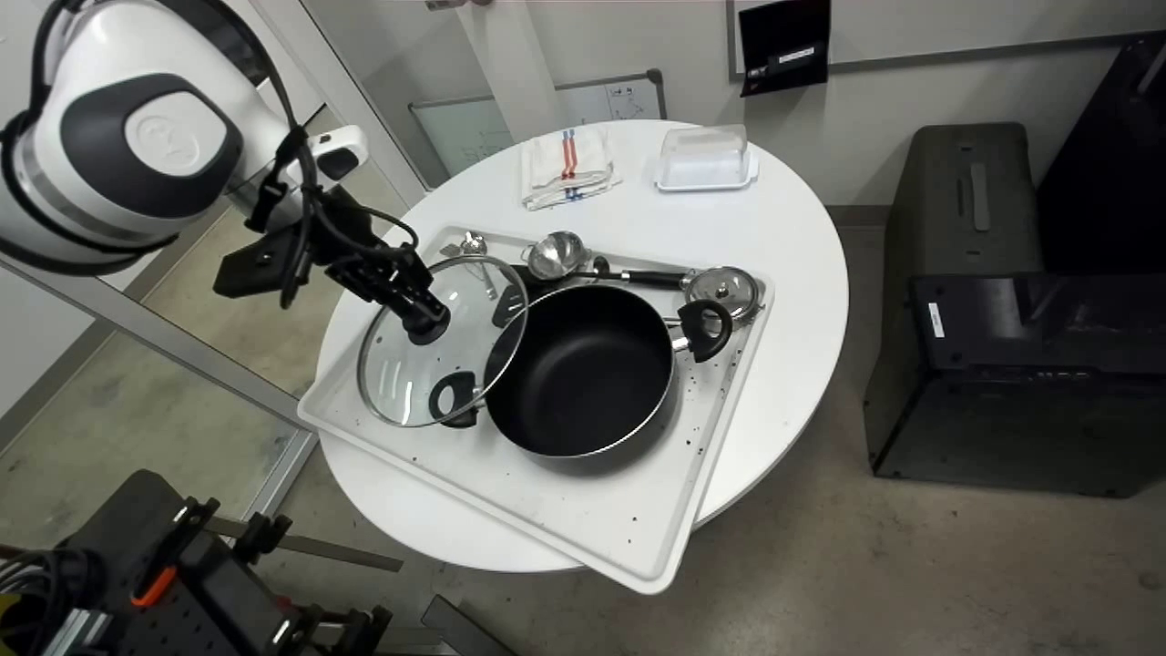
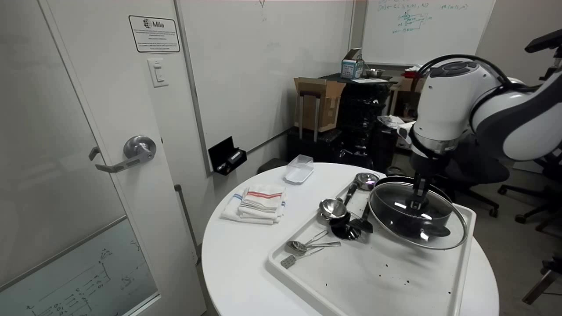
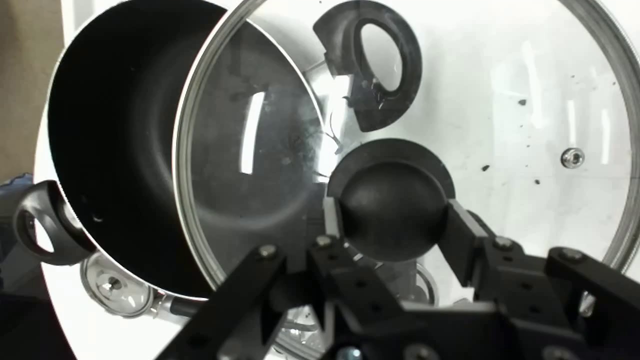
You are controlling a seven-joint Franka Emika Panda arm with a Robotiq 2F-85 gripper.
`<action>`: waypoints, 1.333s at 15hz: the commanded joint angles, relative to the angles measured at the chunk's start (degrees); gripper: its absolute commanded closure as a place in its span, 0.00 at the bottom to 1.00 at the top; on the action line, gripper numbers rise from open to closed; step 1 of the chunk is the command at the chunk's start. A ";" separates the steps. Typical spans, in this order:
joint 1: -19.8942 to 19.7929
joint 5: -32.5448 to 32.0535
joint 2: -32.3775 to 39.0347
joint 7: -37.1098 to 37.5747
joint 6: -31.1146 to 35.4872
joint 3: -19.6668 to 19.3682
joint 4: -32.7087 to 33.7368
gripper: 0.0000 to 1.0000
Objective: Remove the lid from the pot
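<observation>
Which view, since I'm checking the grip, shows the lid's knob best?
The wrist view: the knob appears large there, between the fingers of the tool, with its rounded top visible. In both exterior views it is small, dark and hard to tell apart from the tool.

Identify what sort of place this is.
Probably a research lab or office: a whiteboard with handwriting, a sign reading "Mila", and a robot arm over a round table.

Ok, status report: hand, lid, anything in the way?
Hand closed on knob of lid. Lid off-centre, overlapping one side of pot. One pot handle beneath lid: possible snag.
</observation>
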 commanded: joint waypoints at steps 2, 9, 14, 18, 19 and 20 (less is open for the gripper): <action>5.58 -8.54 -3.65 5.65 3.32 -2.00 -5.78 0.75; 12.59 -18.42 -3.88 13.94 6.48 -2.60 -10.50 0.75; 15.92 -21.71 -3.60 17.81 7.47 -2.11 -11.97 0.75; 16.40 -20.90 -3.33 17.51 8.93 -1.35 -12.87 0.75; 16.28 -20.48 -3.28 17.27 9.47 -1.13 -13.15 0.75; 16.36 -20.58 -3.21 17.64 10.33 -1.26 -13.34 0.75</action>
